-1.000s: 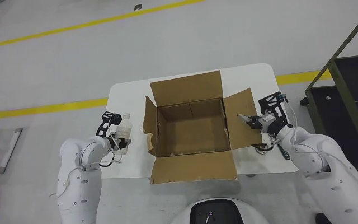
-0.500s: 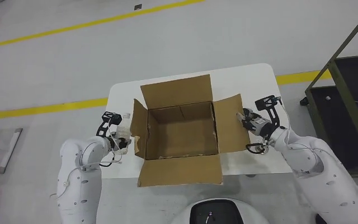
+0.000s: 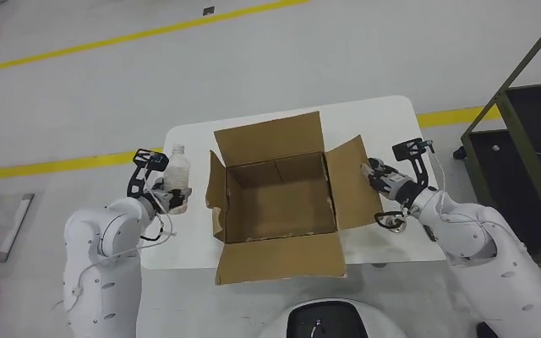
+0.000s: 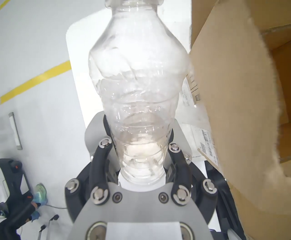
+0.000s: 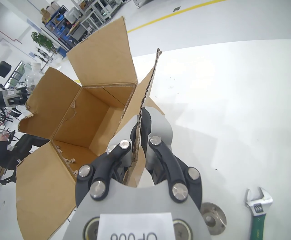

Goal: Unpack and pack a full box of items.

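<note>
Looks like we're in some kind of factory hall or robotics workshop: smooth grey floor (image 3: 355,59) with yellow lane lines (image 3: 152,32) painted on it, metal shelving racks (image 5: 91,11) loaded with blue bins (image 5: 58,16) way back, plus a plain white desk (image 3: 380,114) out in the open.

Quick headcount, nothing fancy: one cardboard box (image 3: 270,139) with four flaps, one clear plastic bottle (image 3: 177,169), one adjustable wrench (image 5: 258,214) with a green handle, and one round metal flange (image 5: 212,218). Just the one white table (image 3: 380,118). Two tools total, the left tool (image 4: 139,138) and the right tool (image 5: 141,123).
</note>
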Tool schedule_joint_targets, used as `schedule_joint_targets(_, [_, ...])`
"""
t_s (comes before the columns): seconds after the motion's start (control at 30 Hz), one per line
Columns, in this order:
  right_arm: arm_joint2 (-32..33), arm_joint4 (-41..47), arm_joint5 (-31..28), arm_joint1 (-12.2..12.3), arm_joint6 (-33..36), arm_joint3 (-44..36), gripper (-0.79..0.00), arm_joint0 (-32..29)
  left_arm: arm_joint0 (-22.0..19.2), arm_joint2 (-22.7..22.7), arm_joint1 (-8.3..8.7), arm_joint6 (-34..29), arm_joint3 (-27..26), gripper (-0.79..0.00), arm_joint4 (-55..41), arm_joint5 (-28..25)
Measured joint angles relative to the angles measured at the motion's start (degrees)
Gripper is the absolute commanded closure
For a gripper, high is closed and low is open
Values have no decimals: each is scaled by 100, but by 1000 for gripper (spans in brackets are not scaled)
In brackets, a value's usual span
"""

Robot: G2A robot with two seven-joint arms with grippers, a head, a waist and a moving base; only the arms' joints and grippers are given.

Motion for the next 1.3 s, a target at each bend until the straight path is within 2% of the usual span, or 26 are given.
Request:
schedule_joint_targets(0.1, [13,11,47,5,-14,-65,0,-3,16,22,13,-117,-308,0,-512,-94])
schedule_joint_targets(0.3, [-23,-87,83,16,-5,-93,0,26,-125,217,47,-423,-575,0,-1706,-277])
schedule_joint_targets(0.93, [-30,-122,173,16,-131,-133,0,-50,-130,285,55,-425,-610,0,-1662,-301])
schedule_joint_targets(1.03, [-27,-39,270,13,-148,-209,0,-71,-79,281,71,-134,-745,0,-1649,-314])
schedule_joint_targets(1.3, [-127,-76,385,7,-206,-265,0,-72,-422,289,151,-149,-1134,0,-2291,-325])
